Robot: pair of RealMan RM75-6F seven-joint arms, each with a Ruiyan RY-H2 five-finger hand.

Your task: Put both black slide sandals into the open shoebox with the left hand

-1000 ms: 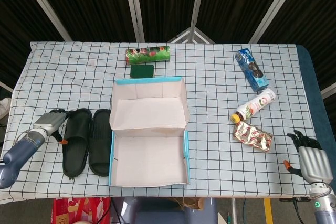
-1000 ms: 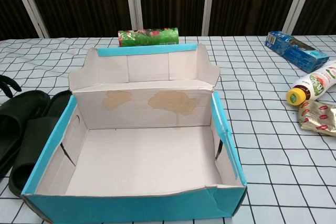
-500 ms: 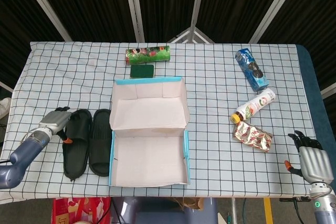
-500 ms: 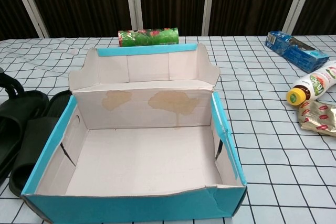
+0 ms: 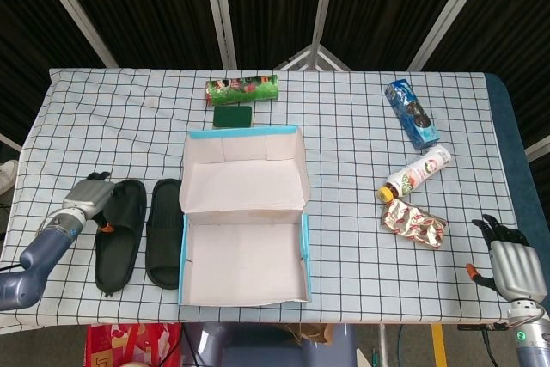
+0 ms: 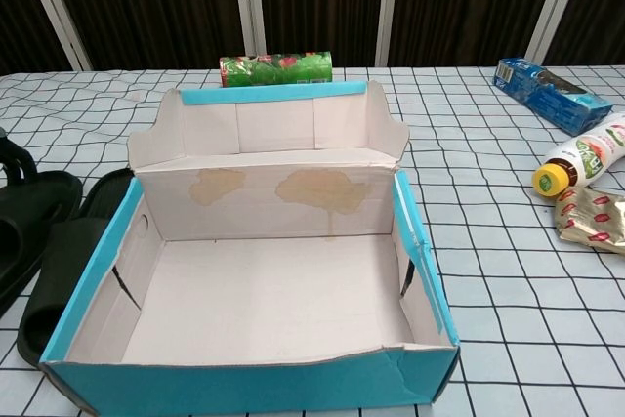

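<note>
Two black slide sandals lie side by side left of the open shoebox [image 5: 245, 298]. The outer sandal [image 5: 114, 234] [image 6: 27, 227] is angled slightly, with a gap between it and the inner sandal [image 5: 165, 234] [image 6: 66, 271], which lies against the box's blue left wall. My left hand [image 5: 90, 195] grips the outer sandal's far end, and only its dark fingertips [image 6: 8, 155] show at the chest view's left edge. My right hand [image 5: 511, 266] hovers over the table's near right corner, fingers apart and holding nothing. The box is empty inside.
The box lid [image 5: 245, 169] stands open behind the box. A green roll [image 5: 241, 88] and a dark green pad [image 5: 233, 116] lie beyond it. On the right lie a blue packet [image 5: 412, 114], a white bottle [image 5: 416, 173] and a foil pouch [image 5: 413, 223].
My left hand has pulled the outer sandal a little to the left, opening a gap between the two sandals. The inner sandal, the box and the right hand have not moved.
</note>
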